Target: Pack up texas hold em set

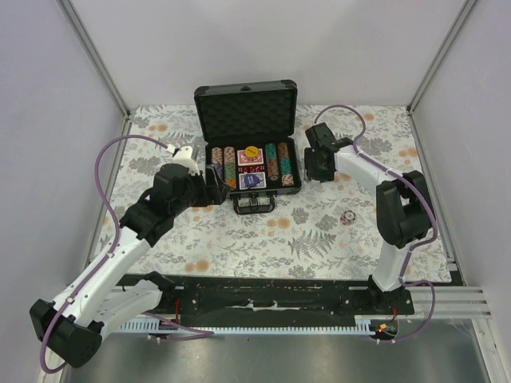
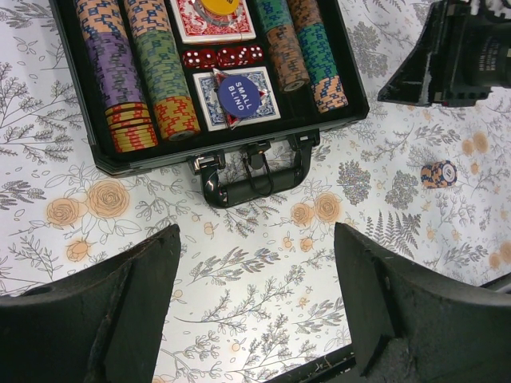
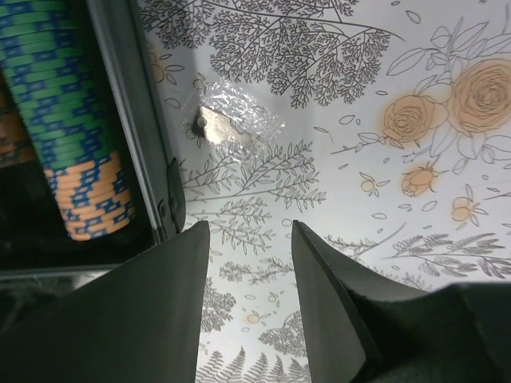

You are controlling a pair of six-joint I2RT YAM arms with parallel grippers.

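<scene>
Black briefcase (image 1: pixel 246 105) stands open at mid-table, lid up, with chip rows, two decks and red dice in the tray. One small chip stack (image 1: pixel 348 217) sits loose on the table (image 1: pixel 319 239), well right of the case.

Left wrist: left pincer (image 2: pixel 257 239) released, wide, empty, hanging in front of the handle (image 2: pixel 254 171).

Right wrist: right pincer (image 3: pixel 249 231) parted, nothing between, just beside the case's right wall; plastic scrap (image 3: pixel 231 124) ahead.

Likely step: gathering strays. Next calls for the right arm to reach the plastic scrap, then the lid.
</scene>
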